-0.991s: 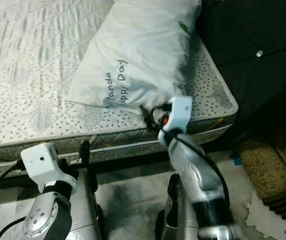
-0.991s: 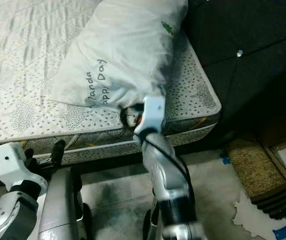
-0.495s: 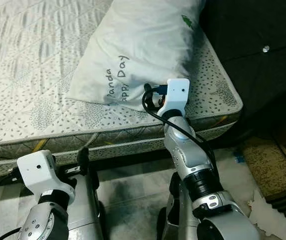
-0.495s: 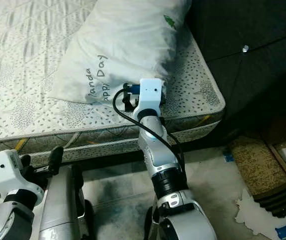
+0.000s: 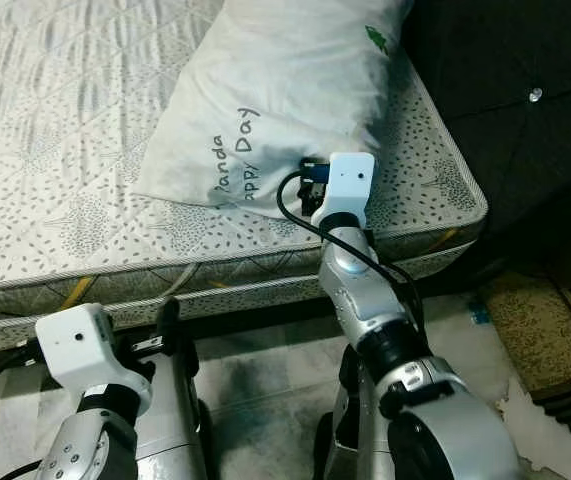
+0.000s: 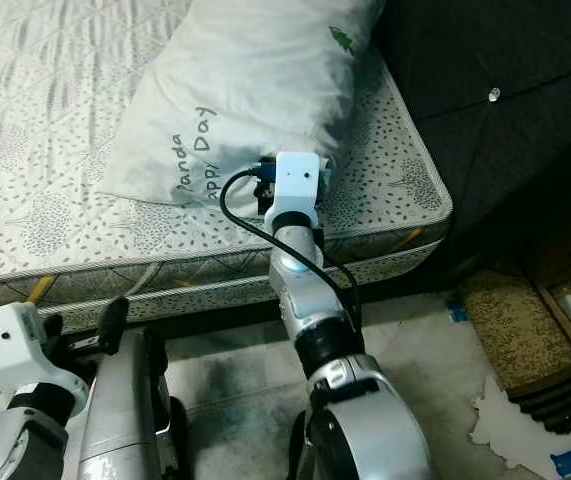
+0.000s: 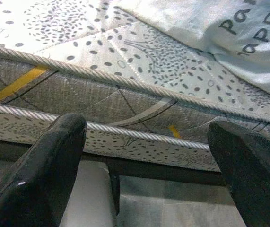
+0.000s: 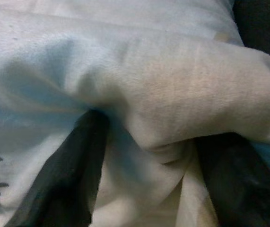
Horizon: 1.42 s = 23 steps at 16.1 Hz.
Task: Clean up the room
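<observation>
A big white pillow [image 5: 285, 90] with grey words on it lies on the bed [image 5: 55, 180], near the bed's right end and close to the near edge. The right end effector [image 8: 144, 156] reaches up from below and pinches the near edge of the pillow. In the right wrist view its two black fingers [image 8: 73, 165] are pressed into the soft cloth, and a fold of pillow is bunched up between them. The bed has a white spotted mattress with a grey side and a rope-like trim. To the right of the bed stands a dark padded headboard [image 5: 505, 80]. The left end effector [image 7: 144, 189] hangs low on the left, near the side of the bed, with its fingers wide apart and nothing in them. On the floor at the far right lies a brown mat [image 5: 535, 340].
</observation>
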### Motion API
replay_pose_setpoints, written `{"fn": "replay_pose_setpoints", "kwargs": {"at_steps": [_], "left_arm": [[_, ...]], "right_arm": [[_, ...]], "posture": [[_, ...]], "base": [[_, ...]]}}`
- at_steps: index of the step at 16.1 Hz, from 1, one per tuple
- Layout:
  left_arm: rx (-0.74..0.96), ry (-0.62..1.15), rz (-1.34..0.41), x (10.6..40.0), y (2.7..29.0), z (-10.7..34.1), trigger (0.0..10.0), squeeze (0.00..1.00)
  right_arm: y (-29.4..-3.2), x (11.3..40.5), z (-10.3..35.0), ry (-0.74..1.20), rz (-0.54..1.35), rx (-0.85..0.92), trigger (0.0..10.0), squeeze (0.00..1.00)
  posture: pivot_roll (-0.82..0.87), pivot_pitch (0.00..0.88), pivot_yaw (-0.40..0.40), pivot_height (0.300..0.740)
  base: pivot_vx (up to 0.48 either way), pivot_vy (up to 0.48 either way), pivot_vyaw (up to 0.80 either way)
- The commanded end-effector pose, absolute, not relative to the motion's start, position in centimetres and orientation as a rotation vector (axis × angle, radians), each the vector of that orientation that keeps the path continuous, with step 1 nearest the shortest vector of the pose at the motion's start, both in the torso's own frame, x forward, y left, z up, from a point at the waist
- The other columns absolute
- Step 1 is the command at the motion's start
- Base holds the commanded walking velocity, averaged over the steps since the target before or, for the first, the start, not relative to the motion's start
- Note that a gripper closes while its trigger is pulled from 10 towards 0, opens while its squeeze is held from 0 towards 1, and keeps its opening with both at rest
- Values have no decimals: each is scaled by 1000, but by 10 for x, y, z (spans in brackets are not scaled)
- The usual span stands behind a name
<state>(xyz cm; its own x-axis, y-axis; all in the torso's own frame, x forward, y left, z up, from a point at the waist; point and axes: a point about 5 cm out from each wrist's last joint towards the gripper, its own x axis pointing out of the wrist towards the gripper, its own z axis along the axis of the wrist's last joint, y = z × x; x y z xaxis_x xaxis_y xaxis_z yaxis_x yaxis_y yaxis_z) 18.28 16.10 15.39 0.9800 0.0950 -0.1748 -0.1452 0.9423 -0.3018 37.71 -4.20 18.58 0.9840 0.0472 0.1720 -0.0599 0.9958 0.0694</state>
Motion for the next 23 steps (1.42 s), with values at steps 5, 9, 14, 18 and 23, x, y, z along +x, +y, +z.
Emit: {"fn": "replay_pose_setpoints", "kwargs": {"at_steps": [5, 9, 14, 18, 23], "left_arm": [[-328, 154, 139, 182, 162, 158, 10000, 0], [-332, 148, 139, 184, 161, 158, 10000, 0], [-340, 142, 138, 185, 160, 159, 10000, 0], [-343, 139, 135, 185, 159, 159, 10000, 0], [-350, 135, 139, 187, 158, 158, 10000, 0]], "right_arm": [[4, 368, 198, -198, 160, 201, 0, 0], [4, 369, 195, -189, 169, 226, 0, 0], [2, 371, 190, -164, 190, 220, 0, 0], [-1, 372, 184, -136, 203, 232, 0, 0], [-19, 380, 178, -110, 208, 188, 0, 0]], "posture": [[151, 320, -86, 525], [149, 316, -89, 525], [148, 319, -96, 525], [148, 316, -100, 525], [143, 311, -110, 525]], "base": [[0, 0, 0], [0, 0, 0], [0, 0, 0], [0, 0, 0], [0, 0, 0]]}}
